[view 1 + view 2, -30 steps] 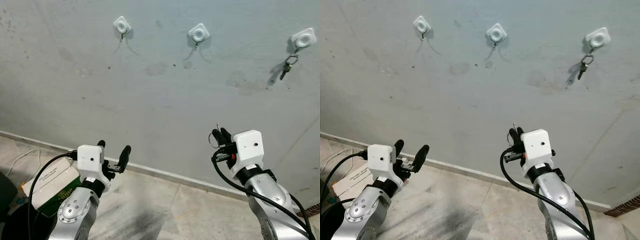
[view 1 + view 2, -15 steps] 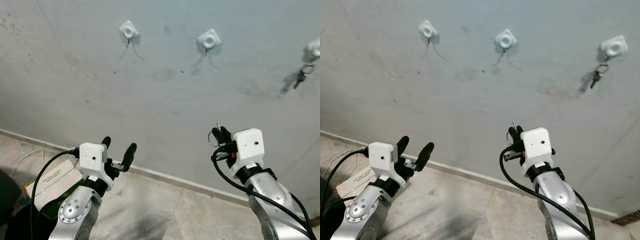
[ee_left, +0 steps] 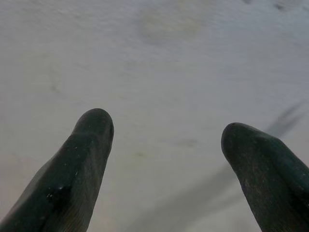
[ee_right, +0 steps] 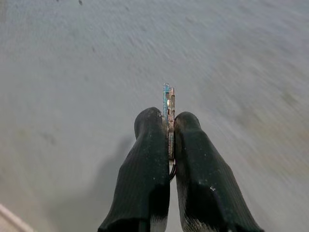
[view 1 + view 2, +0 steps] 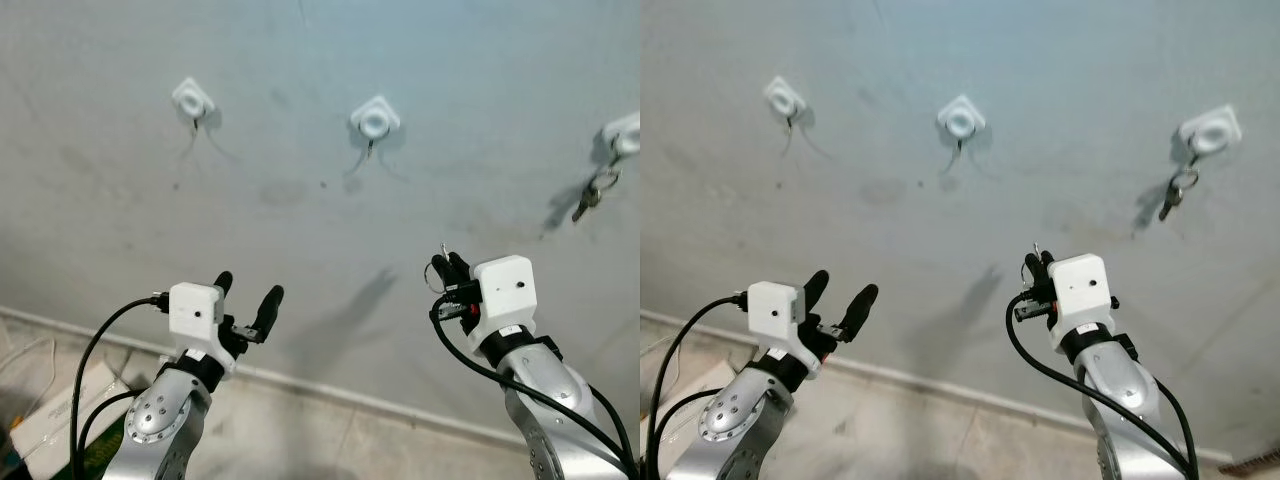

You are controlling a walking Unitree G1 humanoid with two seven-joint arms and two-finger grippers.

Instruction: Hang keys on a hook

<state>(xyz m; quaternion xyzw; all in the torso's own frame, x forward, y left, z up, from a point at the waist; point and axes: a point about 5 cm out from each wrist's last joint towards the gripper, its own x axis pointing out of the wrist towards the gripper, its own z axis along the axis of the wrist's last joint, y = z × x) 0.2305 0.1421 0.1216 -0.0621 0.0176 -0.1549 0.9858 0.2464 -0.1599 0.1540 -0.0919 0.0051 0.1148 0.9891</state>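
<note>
Right gripper (image 4: 168,126): fingers pressed together, pinching the keys (image 4: 168,104) — thin flat metal blades, edge-on, tips poking out past the fingertips, a wire ring loop showing between the fingers lower down. Fingers black, ribbed rubbery skin. In the head views this gripper (image 5: 446,267) sits at 4 o'clock, below the hooks, held up in front of the wall (image 5: 300,230), not touching it that I can see.

Left gripper (image 3: 164,137): fingers spread wide, nothing between them, rounded matte black tips. In the head view (image 5: 248,295) at 7 o'clock, also facing the wall.

Both wrists carry white boxy camera housings, black cables looping off silver arms.

Wall: grey, rough plaster, stained patches and specks. Three white square plastic hooks with round centres: left hook (image 5: 191,98) at 10 o'clock, middle hook (image 5: 374,117) at 12, both bare; right hook (image 5: 622,137) at 2 o'clock with another key set (image 5: 592,194) hanging on a ring.

Box (image 5: 55,425) at 8 o'clock on the floor, white and green; its print is too small to read.
</note>
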